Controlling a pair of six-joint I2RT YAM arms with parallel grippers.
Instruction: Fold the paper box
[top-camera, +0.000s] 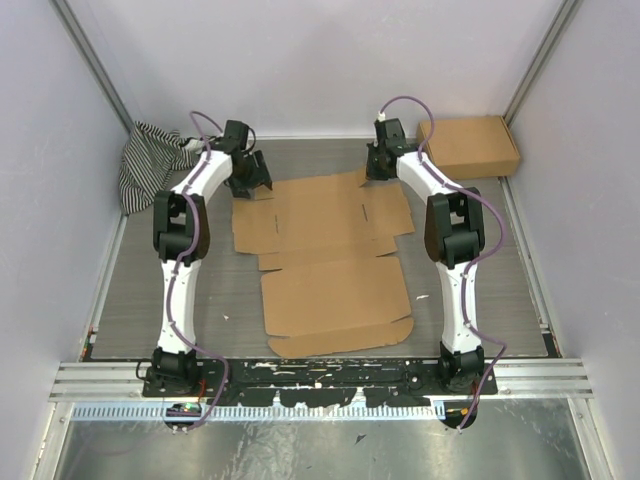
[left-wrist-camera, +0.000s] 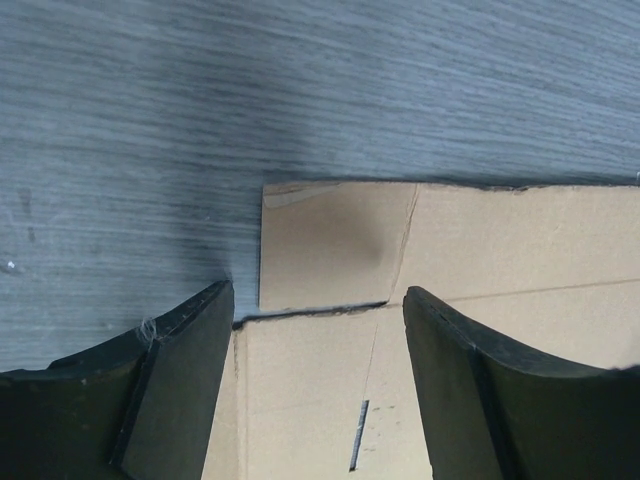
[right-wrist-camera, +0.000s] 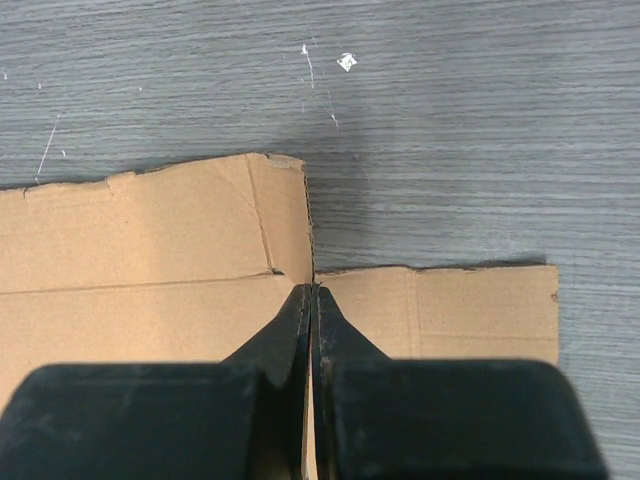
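1. Paper box (top-camera: 330, 255): plain brown corrugated die-cut sheet, unfolded, lying flat at the centre of the grey wood-grain table (top-camera: 200, 290), between the two arms.
2. Left gripper (left-wrist-camera: 318, 375): fingers released and spread wide over the sheet's far left corner flap, grasping nothing.
3. Right gripper (right-wrist-camera: 312, 320): fingers clenched, tips at the slit between two flaps on the far right edge. A thin brown sliver shows between them; whether cardboard is pinched cannot be told.
4. Assembled cardboard box (top-camera: 468, 146): far right corner, apart from the sheet.
5. Striped cloth (top-camera: 145, 165): bunched at far left.
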